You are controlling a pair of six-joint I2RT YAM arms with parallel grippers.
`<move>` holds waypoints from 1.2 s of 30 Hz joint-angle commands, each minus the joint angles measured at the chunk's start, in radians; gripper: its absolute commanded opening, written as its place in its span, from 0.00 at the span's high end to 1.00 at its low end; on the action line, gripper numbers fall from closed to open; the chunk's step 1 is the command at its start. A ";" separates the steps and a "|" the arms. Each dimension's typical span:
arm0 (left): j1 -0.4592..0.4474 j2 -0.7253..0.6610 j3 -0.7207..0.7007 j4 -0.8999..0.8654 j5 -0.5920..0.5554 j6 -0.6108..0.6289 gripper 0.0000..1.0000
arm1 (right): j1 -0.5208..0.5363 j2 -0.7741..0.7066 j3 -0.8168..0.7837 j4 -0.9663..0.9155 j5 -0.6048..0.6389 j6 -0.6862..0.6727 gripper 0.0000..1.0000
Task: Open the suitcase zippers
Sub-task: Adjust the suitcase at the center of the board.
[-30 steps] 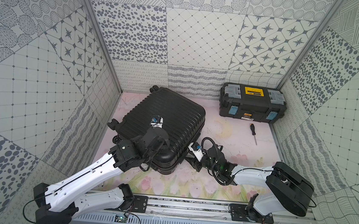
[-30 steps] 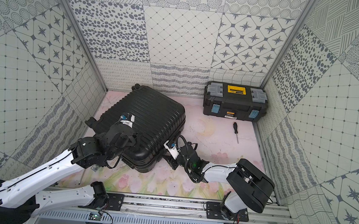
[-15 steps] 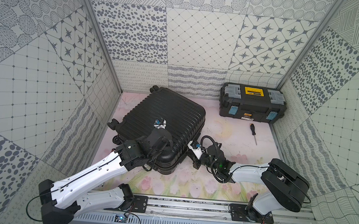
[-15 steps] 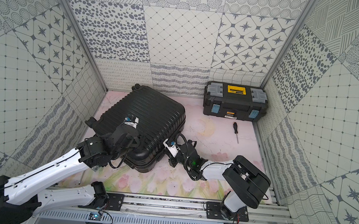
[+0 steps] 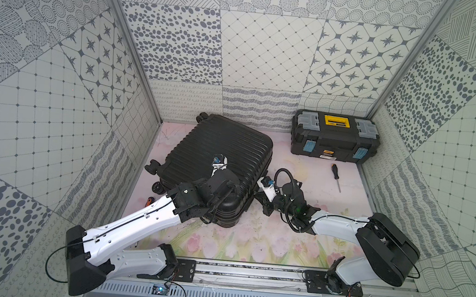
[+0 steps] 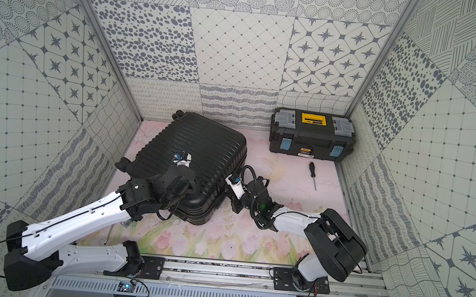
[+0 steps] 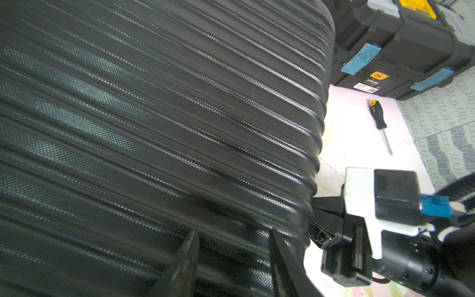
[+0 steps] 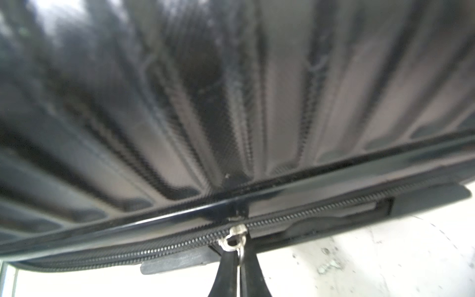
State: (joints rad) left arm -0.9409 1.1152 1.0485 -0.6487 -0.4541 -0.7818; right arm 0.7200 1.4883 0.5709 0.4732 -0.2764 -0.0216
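Right hand [image 8: 238, 257] newly clamped on zipper pull [image 8: 232, 239], left hand [image 7: 232, 239] apart over suitcase [image 5: 219, 150], fingers [image 7: 185, 262] cut off.

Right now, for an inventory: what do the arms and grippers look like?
The left arm and right arm have white shells, black joints and black cables. The left gripper and right gripper are black, with white camera mounts and blue connectors.

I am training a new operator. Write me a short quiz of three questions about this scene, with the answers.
1. True or false: the right gripper is shut on the zipper pull of the suitcase.
2. The screwdriver lies: A) on the suitcase; B) on the floor before the toolbox; C) inside the toolbox.
3. Fill in: the jaws of the left gripper stand ___ over the suitcase.
Key: 1 true; 2 B; 3 open.
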 commanded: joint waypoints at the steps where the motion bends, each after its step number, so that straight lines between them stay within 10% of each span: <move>1: -0.001 0.023 -0.069 -0.237 0.065 -0.055 0.58 | -0.044 -0.049 0.060 -0.001 0.001 -0.008 1.00; 22: 0.157 -0.168 -0.054 -0.361 0.110 -0.018 0.50 | -0.214 -0.025 0.172 -0.158 0.117 0.067 1.00; 31: 0.619 -0.307 -0.064 -0.519 0.206 -0.018 0.37 | -0.197 -0.082 0.157 -0.161 0.053 0.089 1.00; 36: 0.735 -0.274 -0.026 -0.490 0.203 -0.100 0.25 | -0.169 -0.103 0.128 -0.171 0.052 0.095 1.00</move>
State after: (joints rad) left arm -0.3233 0.8299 1.0023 -0.9901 -0.3244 -0.8185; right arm 0.5415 1.4536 0.7002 0.2005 -0.2325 0.0574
